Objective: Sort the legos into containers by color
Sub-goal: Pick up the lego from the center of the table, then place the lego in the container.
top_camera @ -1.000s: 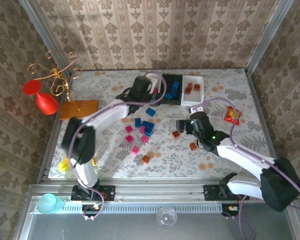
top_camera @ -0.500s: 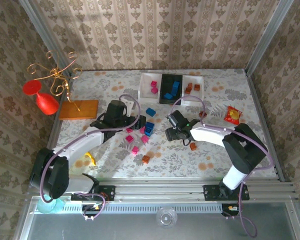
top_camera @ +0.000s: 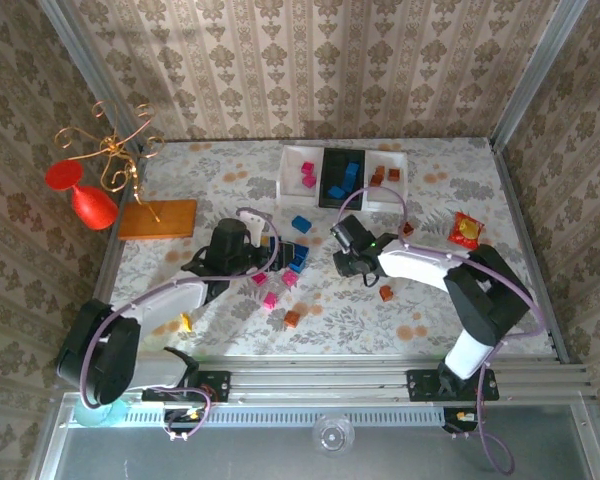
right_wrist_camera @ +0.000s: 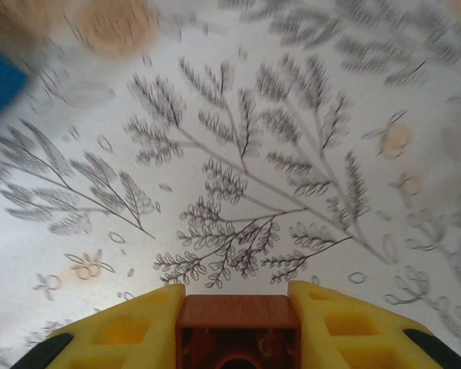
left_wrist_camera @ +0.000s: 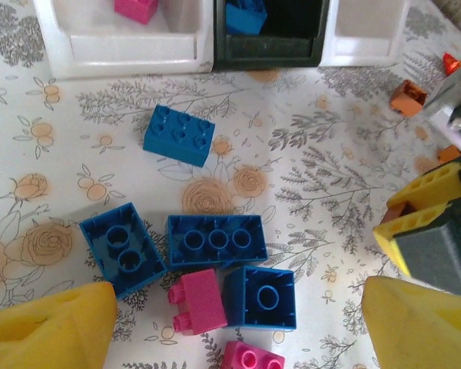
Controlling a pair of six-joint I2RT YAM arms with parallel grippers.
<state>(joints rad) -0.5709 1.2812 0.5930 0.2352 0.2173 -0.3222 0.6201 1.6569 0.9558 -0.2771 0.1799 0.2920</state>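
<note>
— How far has the sorting got?
— Roughly half, it seems. In the upper centre of the top view, the left white tray point(top_camera: 295, 155) holds pink legos point(top_camera: 307, 176), the black tray point(top_camera: 332, 160) blue legos point(top_camera: 351, 173), and the right white tray point(top_camera: 385, 200) orange-brown legos point(top_camera: 378, 179). Mid-frame, loose blue bricks point(left_wrist_camera: 215, 240) and pink bricks point(left_wrist_camera: 198, 300) wait, small and studded, some hollow side up.
— And the jaws?
— The left gripper point(left_wrist_camera: 238, 307) gapes wide above them; the right gripper point(right_wrist_camera: 237, 296) pinches an orange-brown brick point(right_wrist_camera: 238, 323).

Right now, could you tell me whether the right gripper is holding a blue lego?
No, the right gripper is shut on an orange-brown lego, which sits between its yellow fingers.
</note>
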